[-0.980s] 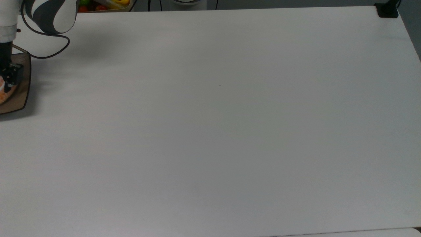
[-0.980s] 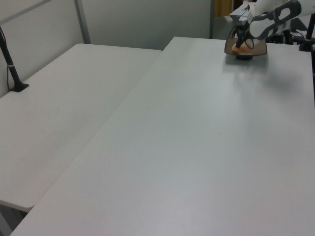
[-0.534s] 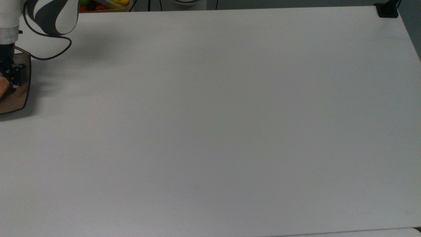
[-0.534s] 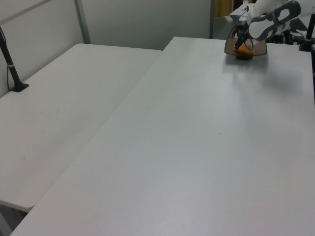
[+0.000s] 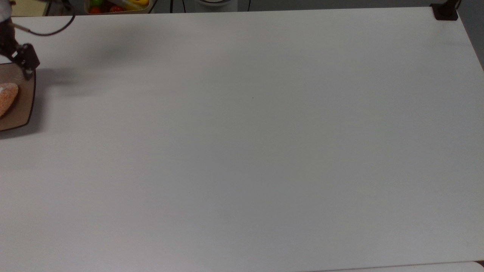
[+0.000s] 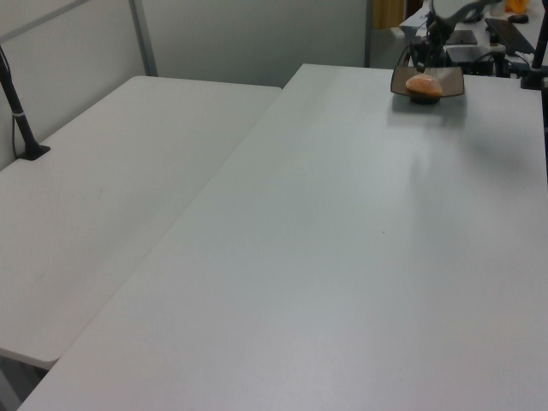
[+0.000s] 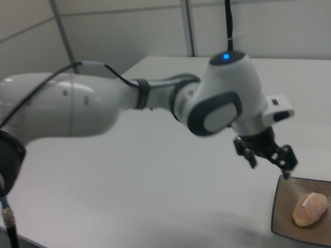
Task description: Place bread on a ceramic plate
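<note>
The gripper's two dark fingers are spread apart and hold nothing, raised above the plate's far left corner in the right view. The bread lies alone on the ceramic plate, clear of the fingers, so the placing looks done, with the plate at the far left edge of the white worktop in the top view. The white arm reaches in from the right view's left, wrist bent downward
</note>
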`<control>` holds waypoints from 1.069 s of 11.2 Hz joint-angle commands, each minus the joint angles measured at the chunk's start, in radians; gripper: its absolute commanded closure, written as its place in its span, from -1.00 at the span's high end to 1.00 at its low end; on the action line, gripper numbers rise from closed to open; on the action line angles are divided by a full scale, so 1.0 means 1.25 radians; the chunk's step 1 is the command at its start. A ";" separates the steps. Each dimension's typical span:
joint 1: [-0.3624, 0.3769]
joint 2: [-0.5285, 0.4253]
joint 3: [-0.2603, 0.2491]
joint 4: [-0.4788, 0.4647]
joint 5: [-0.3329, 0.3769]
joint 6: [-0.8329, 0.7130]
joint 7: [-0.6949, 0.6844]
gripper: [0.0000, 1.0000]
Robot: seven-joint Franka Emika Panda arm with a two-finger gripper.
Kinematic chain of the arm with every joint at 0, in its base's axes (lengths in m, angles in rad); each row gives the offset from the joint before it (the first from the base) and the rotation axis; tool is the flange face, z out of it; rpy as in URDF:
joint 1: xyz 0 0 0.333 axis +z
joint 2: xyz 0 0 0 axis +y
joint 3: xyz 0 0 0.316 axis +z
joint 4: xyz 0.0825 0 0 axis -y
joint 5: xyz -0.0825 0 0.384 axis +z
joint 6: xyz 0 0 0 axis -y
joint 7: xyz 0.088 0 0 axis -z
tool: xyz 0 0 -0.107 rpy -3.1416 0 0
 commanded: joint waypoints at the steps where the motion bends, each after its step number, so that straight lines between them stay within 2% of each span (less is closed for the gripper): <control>1: 0.005 -0.136 0.046 -0.028 0.019 -0.233 0.005 1.00; 3: 0.006 -0.212 0.086 -0.031 0.039 -0.356 0.078 1.00; 4: 0.016 -0.233 0.092 -0.035 0.039 -0.401 0.132 1.00; 7: 0.099 -0.284 0.098 -0.046 0.026 -0.461 0.254 1.00; 9: 0.149 -0.320 0.098 -0.053 0.014 -0.501 0.275 1.00; 12: 0.243 -0.336 0.099 -0.069 -0.046 -0.503 0.340 1.00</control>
